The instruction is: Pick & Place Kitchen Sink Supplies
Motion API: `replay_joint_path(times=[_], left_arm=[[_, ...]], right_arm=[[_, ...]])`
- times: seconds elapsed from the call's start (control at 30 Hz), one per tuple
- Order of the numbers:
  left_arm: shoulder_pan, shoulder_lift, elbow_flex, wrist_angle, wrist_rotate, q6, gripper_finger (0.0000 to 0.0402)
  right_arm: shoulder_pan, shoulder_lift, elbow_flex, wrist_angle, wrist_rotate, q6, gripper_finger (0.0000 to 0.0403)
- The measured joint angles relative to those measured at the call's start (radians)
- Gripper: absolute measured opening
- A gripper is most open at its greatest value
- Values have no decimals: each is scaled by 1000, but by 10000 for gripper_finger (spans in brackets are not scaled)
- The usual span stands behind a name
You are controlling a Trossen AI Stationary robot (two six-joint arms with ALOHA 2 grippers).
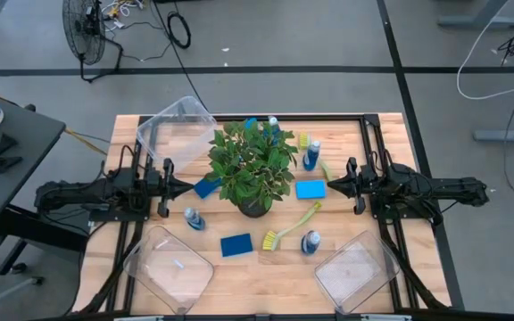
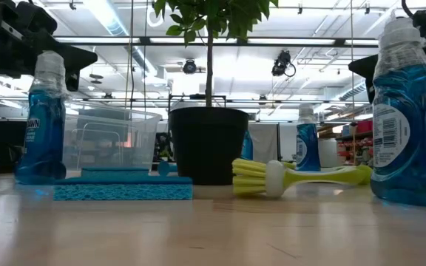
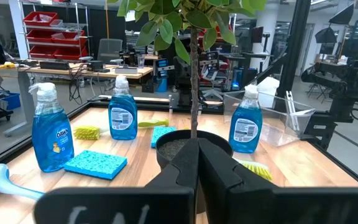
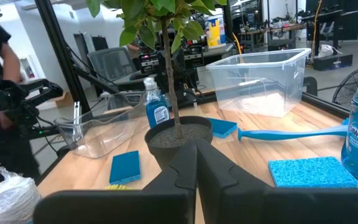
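Both pincers are pressed together with nothing in them: the left gripper [image 1: 188, 185] hangs at the table's left side and the right gripper [image 1: 330, 185] at its right, each pointing at the potted plant [image 1: 251, 165] in the middle. Around the plant sit the blue bottles [image 1: 311, 241], flat blue sponges [image 1: 310, 189] and a yellow-green dish brush [image 1: 291, 226], all loose on the wooden table [image 1: 266, 272]. Three clear bins [image 1: 169, 266] stand near the corners.
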Motion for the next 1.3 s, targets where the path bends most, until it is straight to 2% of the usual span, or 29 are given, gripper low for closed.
replay_joint_path(times=[1.1, 1.3], left_arm=[[0, 0, 0, 0, 0, 0, 14], [0, 0, 0, 4, -8, 4, 14]], right_arm=[[0, 0, 0, 0, 1, -3, 9], [0, 0, 0, 11, 66, -252, 9]])
